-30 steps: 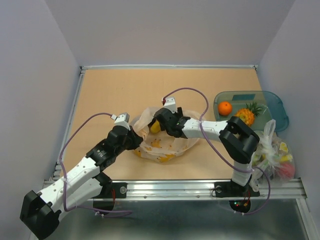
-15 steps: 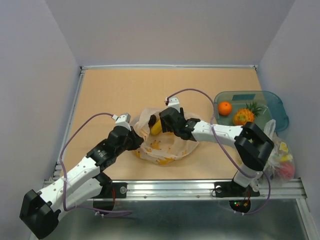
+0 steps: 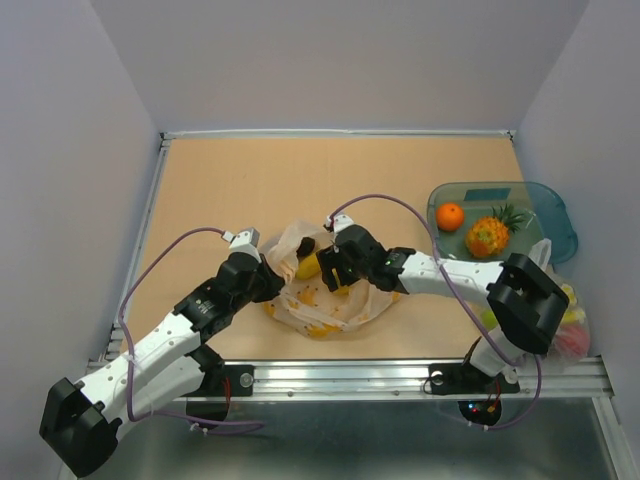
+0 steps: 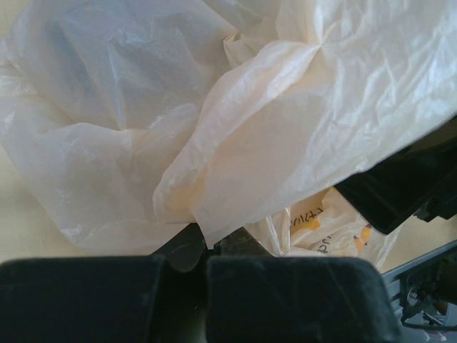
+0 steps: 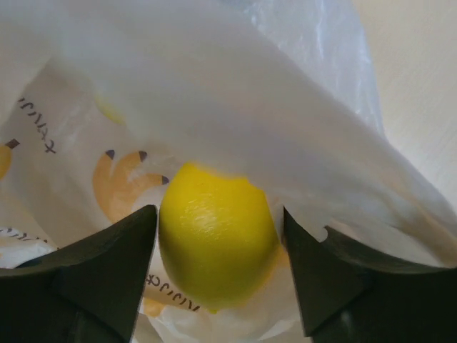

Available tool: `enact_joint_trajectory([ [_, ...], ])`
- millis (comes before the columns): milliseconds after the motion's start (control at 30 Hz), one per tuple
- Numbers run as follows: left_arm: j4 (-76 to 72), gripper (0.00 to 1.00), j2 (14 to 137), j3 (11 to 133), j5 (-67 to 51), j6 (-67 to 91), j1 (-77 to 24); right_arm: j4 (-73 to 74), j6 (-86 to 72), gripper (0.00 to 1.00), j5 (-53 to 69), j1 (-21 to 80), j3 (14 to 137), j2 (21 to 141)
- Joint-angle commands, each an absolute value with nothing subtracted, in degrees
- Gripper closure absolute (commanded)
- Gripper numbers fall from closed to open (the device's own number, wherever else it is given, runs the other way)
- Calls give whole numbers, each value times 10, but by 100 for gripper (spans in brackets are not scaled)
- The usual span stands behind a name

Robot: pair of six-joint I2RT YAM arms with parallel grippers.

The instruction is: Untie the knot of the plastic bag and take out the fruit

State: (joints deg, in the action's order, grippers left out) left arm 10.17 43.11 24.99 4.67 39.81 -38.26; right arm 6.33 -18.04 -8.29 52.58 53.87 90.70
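Note:
The plastic bag (image 3: 325,305) lies crumpled and open at the near middle of the table; no knot shows on it. My left gripper (image 3: 268,278) is shut on its left edge, and the film is pinched between the fingers (image 4: 246,246) in the left wrist view. A yellow lemon (image 5: 214,243) lies inside the bag's mouth. My right gripper (image 5: 220,211) is open around the lemon (image 3: 305,266), with a gap on its right side. Just behind the lemon is a small dark fruit (image 3: 307,243). An orange (image 3: 450,215) and a pineapple (image 3: 487,236) rest on the teal tray (image 3: 545,205).
A clearer bag (image 3: 560,320) with green, yellow and red contents sits at the near right corner beside the right arm's base. Purple cables loop above both arms. Grey walls enclose the table on three sides.
The right arm has stretched lower and further right at the elbow. Its gripper has dropped nearer into the bag's mouth around the lemon. The left arm has stayed put.

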Motion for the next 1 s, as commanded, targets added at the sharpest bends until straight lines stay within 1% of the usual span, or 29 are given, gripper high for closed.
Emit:
enact_joint_trajectory([
  [0, 105, 100, 433, 275, 63, 410, -385, 30, -157, 15, -74, 527, 518, 897],
  [67, 111, 100, 438, 283, 51, 411, -386, 30, -151, 3, -73, 528, 511, 878],
  [133, 113, 100, 439, 285, 47, 413, -386, 32, -148, 0, -72, 528, 508, 850],
  [233, 112, 100, 430, 275, 47, 423, -386, 39, -145, 0, -67, 533, 514, 826],
  [433, 139, 100, 422, 285, 64, 415, -386, 68, -153, 0, -82, 567, 551, 820],
  [533, 154, 100, 420, 291, 64, 414, -386, 74, -158, 0, -114, 587, 570, 839],
  [733, 142, 100, 417, 286, 62, 407, -386, 75, -180, 1, -117, 593, 583, 905],
  [967, 142, 100, 426, 301, 67, 379, -386, 75, -182, 4, -202, 593, 589, 961],
])
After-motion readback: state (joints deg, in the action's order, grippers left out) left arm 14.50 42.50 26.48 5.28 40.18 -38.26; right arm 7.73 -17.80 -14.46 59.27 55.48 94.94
